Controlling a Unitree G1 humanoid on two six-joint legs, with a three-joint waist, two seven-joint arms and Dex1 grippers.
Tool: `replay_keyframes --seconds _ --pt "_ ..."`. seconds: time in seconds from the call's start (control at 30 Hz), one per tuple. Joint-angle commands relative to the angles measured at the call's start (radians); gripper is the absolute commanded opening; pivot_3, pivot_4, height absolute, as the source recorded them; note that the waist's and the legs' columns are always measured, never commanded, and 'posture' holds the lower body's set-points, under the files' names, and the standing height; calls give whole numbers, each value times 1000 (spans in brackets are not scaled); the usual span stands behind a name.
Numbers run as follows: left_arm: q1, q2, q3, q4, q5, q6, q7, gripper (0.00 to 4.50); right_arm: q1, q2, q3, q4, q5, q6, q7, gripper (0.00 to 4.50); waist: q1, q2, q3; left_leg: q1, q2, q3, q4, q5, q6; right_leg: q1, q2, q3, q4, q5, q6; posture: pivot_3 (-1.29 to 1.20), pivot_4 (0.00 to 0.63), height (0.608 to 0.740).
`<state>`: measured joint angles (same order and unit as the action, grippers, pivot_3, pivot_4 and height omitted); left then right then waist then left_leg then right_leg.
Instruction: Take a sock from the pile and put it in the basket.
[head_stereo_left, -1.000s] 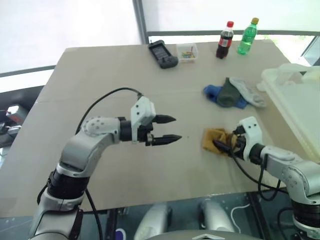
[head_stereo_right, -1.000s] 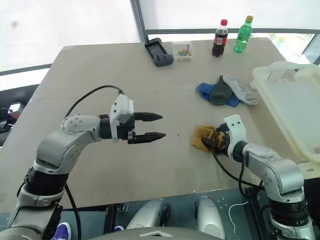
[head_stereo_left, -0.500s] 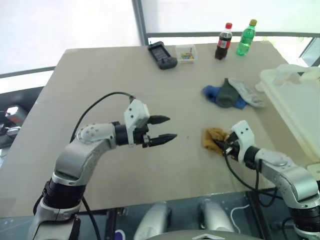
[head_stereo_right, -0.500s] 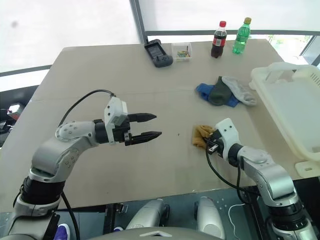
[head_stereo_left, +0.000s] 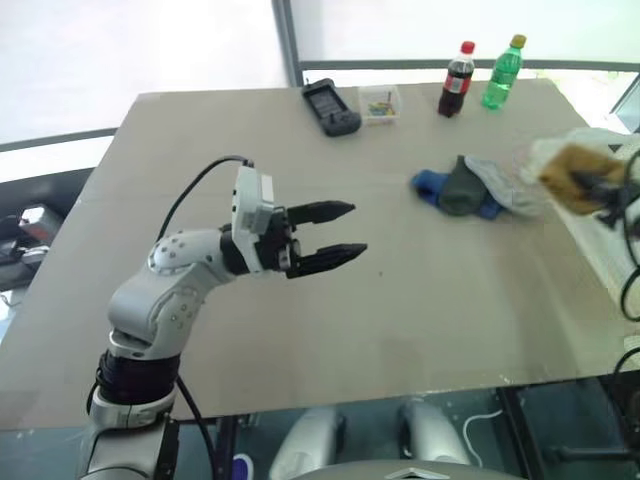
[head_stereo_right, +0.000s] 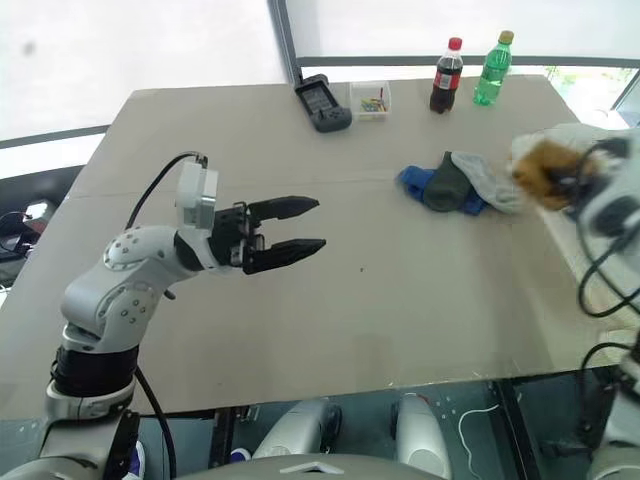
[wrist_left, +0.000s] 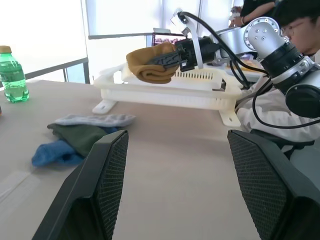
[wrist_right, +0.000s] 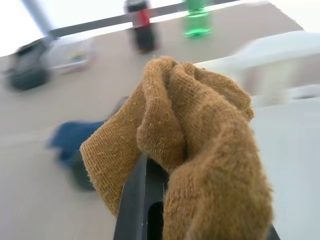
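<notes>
Lifted off the counter (head_stereo_left: 420, 290), the soft, bunched mustard sock (wrist_left: 150, 63) is pinched by the right claw (wrist_left: 172, 57) over the basket (wrist_left: 200, 90); the left claw (head_stereo_left: 335, 232) is held open.

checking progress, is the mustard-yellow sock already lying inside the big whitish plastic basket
No, the mustard-yellow sock hangs clamped in the right tool, above the whitish plastic basket.

Both eye views look forward and down from the head over the table (head_stereo_left: 300, 180), sharing the bottles (head_stereo_left: 458, 79) at the far edge and the pile (head_stereo_left: 470, 186) at right. The left wrist view sits low near the tabletop, facing across it toward the basket (wrist_left: 165, 90). The right wrist view looks very close onto the yellow sock (wrist_right: 195, 135), the same table behind it.
</notes>
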<state>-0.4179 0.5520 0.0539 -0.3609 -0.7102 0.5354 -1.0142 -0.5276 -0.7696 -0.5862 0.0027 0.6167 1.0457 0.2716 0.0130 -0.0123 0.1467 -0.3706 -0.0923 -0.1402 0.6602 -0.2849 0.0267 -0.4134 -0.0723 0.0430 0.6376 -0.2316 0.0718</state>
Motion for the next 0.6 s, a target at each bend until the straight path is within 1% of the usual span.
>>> replay_keyframes --seconds 0.03,0.13,0.23,0.3,0.33,0.37,0.4,0.43,0.47,0.53,0.6 --pt "-26 -18 -8 3 3 -30 12 3380 -73 -43 -8 201 -64 -78 -16 58 -8 0 0 0 0 2 -1 0 0 -1 0 1 0 0 0 0 150 740" --pt "-32 -29 -17 13 12 -40 20 3380 -120 -50 22 351 -97 -126 21 58 -21 0 0 0 1 5 -2 0 0 -2 0 4 0 0 0 0 150 740" --pt "-37 -39 -27 24 27 -55 24 3380 -193 -58 100 617 -199 -283 46 58 -30 0 0 1 1 6 -2 0 1 -2 1 6 0 0 0 0 150 740" --pt "-40 -44 -30 28 34 -60 28 3380 -225 -72 153 746 -257 -367 79 1064 -30 0 0 2 1 9 -2 0 1 -2 1 8 1 0 0 0 150 740" --pt "-41 -46 -30 28 35 -62 31 3380 -240 -81 174 795 -284 -401 79 1345 -30 0 0 3 1 9 -2 0 1 -2 1 8 1 0 0 0 150 740" --pt "-41 -47 -30 28 36 -64 34 3380 -254 -90 191 828 -302 -420 89 1993 -29 0 0 3 1 9 -2 0 1 -1 1 8 1 0 0 0 150 740" --pt "-40 -48 -29 27 37 -65 38 3380 -268 -99 208 853 -320 -436 94 2163 -28 0 0 3 1 9 -2 0 1 -1 1 8 1 0 0 0 150 740" --pt "-38 -49 -28 25 39 -65 43 3380 -279 -110 222 864 -336 -445 91 2660 -27 0 0 3 1 9 -2 0 1 -1 1 8 1 0 0 0 150 740" --pt "-34 -52 -28 23 40 -64 52 3380 -272 -129 251 845 -362 -447 107 3298 -27 0 0 3 1 8 -2 0 1 -1 1 8 1 0 0 0 150 740" --pt "-29 -61 -29 19 41 -60 66 3380 -250 -157 280 803 -389 -437 127 3298 -26 0 0 3 1 8 -2 0 1 -2 1 8 1 0 0 0 150 740" --pt "-28 -67 -33 20 43 -60 73 3380 -221 -172 279 762 -398 -433 121 3298 -22 0 0 2 1 8 -2 0 1 -2 1 7 1 0 0 0 150 740"
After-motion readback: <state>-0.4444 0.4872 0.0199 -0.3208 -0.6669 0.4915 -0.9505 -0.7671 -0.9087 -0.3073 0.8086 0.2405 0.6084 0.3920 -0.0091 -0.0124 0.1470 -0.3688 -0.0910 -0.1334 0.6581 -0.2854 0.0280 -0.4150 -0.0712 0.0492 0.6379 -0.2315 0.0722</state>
